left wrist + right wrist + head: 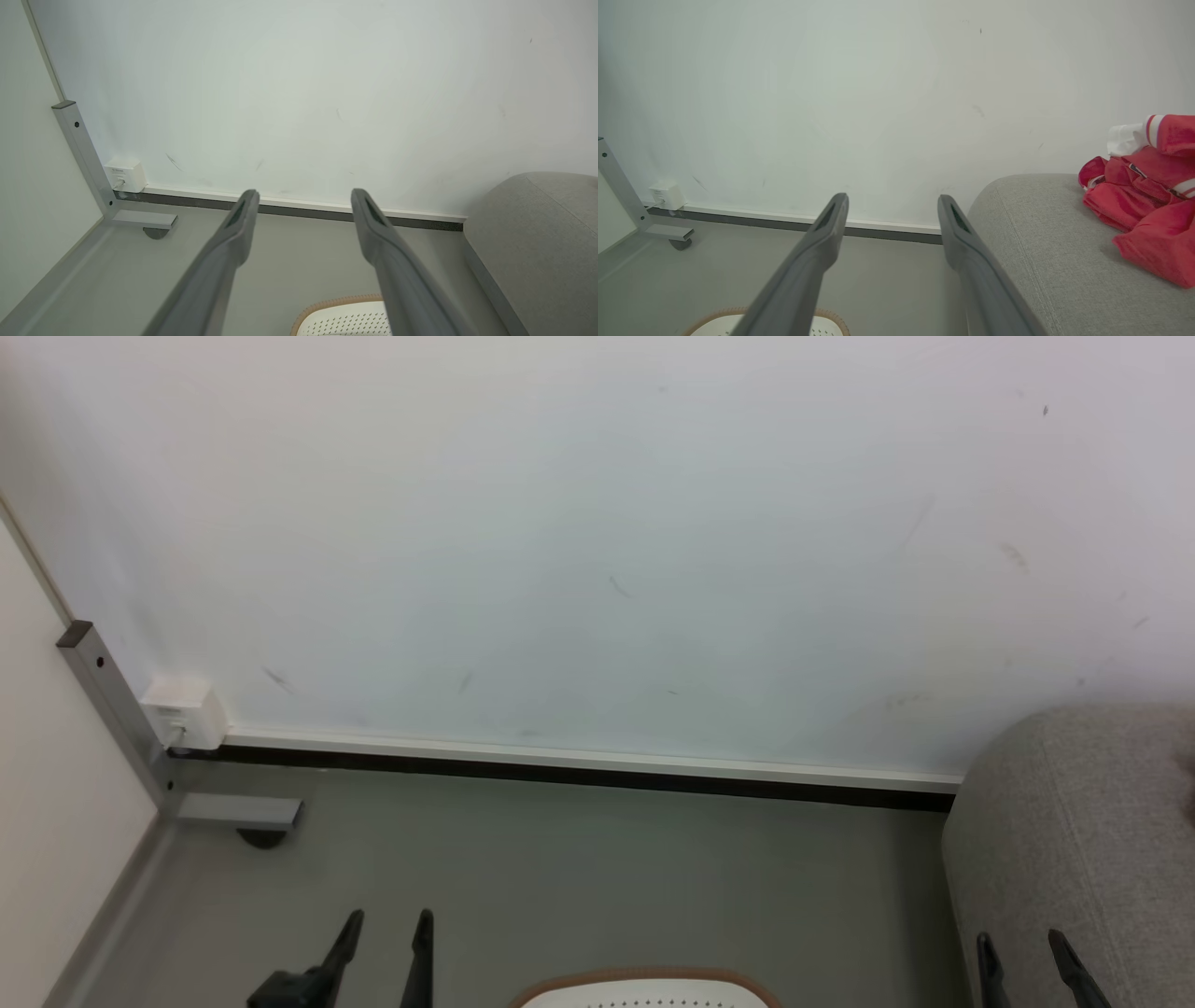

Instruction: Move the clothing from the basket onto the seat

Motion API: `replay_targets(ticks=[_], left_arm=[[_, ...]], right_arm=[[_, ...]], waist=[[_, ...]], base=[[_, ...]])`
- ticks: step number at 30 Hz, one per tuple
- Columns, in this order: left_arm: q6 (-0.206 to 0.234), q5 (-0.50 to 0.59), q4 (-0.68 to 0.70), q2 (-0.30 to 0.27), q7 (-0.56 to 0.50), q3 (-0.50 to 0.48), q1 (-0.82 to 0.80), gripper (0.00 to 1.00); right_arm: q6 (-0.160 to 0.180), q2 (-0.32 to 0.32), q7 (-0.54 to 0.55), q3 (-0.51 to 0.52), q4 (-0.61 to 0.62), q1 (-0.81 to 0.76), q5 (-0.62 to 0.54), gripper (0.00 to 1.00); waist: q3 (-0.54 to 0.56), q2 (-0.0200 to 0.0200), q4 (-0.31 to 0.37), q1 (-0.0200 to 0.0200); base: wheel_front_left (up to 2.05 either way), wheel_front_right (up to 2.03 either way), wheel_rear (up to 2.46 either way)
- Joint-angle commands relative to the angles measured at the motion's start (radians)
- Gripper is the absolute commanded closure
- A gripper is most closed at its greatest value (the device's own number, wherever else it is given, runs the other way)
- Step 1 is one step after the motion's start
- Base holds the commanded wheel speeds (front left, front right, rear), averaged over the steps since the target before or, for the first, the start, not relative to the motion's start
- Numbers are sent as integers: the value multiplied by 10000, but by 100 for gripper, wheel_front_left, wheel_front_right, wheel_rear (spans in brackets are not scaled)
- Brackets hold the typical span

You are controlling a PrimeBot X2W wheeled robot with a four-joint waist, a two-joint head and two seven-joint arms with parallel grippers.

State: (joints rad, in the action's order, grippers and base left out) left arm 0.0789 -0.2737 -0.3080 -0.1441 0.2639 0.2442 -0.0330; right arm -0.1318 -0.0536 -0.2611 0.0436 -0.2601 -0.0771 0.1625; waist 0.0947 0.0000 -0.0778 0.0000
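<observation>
In the head view my left tool (390, 919) and right tool (1019, 941) rise from the bottom edge. The basket (644, 976) shows only its rim between them, and the seat (1074, 821) is at right.

In the left wrist view the fingers are spread wide with nothing held. They point at the wall (299, 93), with the basket low beneath them.

In the right wrist view the fingers are likewise wide and empty. The clothing (1148, 200) lies heaped on the seat, well right of them.

I cannot see inside the basket. I judge I should bend and look down first, then lower one open tool straight in only if red shows. Both arms reach forward, flanking the basket.
</observation>
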Motion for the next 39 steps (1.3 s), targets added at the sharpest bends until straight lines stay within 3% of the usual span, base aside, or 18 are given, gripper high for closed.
replay_targets(ticks=[1, 14, 28, 29, 34, 39], left_arm=[[-100, 226, -5, 115, 7, -291, 215, 0], [-846, 1024, -191, 565, 7, -1241, 286, 0], [-1413, 1400, -417, 827, 6, -1571, 256, 0], [-1436, 1333, -405, 817, 0, -1565, 195, 100], [-1452, 1173, -779, 886, -90, -1596, 271, 100], [-1498, 172, -770, 888, -428, -1822, 105, 100]], right_arm=[[21, 11, -26, -39, -67, -102, -102, 0], [21, 42, -27, -168, -206, -75, 265, 0], [22, 40, -28, -197, -219, -124, 432, 0], [0, 46, 0, -207, -203, -37, 326, 100], [0, 112, 117, -182, -548, -77, 484, 100], [1, 104, 413, -78, -551, 119, 1464, 100]], waist=[[37, 0, 6, 0], [12, 0, 16, 0], [-46, 0, 124, 0], [-47, 0, 127, 0], [-59, 0, 142, 0], [-92, 0, 167, 0]], base=[[0, 0, 0], [0, 0, 0], [0, 0, 0], [0, 0, 0], [0, 0, 0], [0, 0, 0]])
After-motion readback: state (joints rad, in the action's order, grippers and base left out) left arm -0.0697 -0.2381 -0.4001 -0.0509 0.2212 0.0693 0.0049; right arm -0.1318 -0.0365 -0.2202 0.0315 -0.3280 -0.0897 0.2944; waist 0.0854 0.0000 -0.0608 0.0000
